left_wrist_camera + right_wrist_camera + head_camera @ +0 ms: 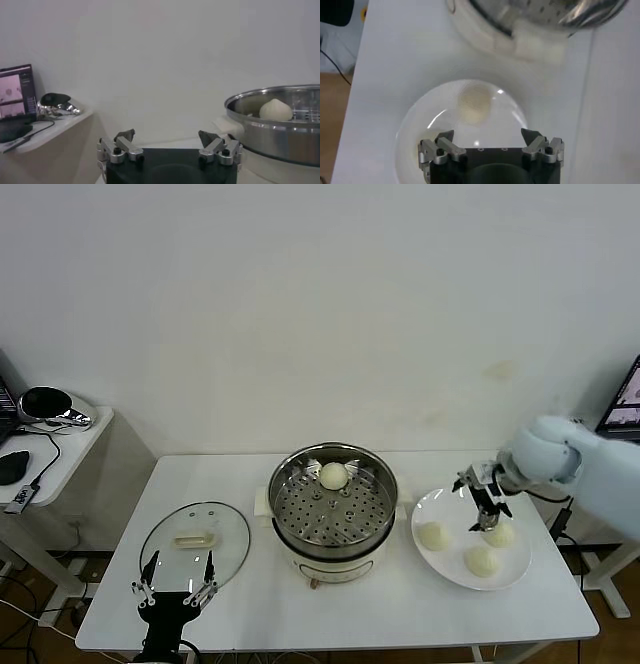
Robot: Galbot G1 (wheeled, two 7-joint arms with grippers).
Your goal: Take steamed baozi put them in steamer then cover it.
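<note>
A: R claw (483,502) status?

B: Jaws spread wide, holding nothing. It hangs over the far side of the white plate (440,559), pointing down. In the R wrist view one baozi (474,103) lies on the plate ahead of the fingertips, not yet between them.

A: Count on the baozi?

B: Three on the plate: near-steamer one (431,535), right one (499,534), front one (481,560). A fourth bun (333,475) sits on the perforated tray at the back of the steamer (333,502). So roughly a quarter loaded, by my read.

A: L claw (177,591)?

B: Parked, also wide open and empty, at the surface's (400,604) front edge, just at the near rim of the cover (194,536). Cover lies flat on the surface left of the steamer, handle up.

A: Tips for this pick?

B: Centre the jaws over one bun before descending, straddle it at its widest. Buns look soft, so squeeze lightly or it'll dent. The right and front buns lie close together, so watch a finger doesn't nudge the neighbour. Lift straight up, clear the steamer rim, then drop into a bare tray spot away from the one already in.
</note>
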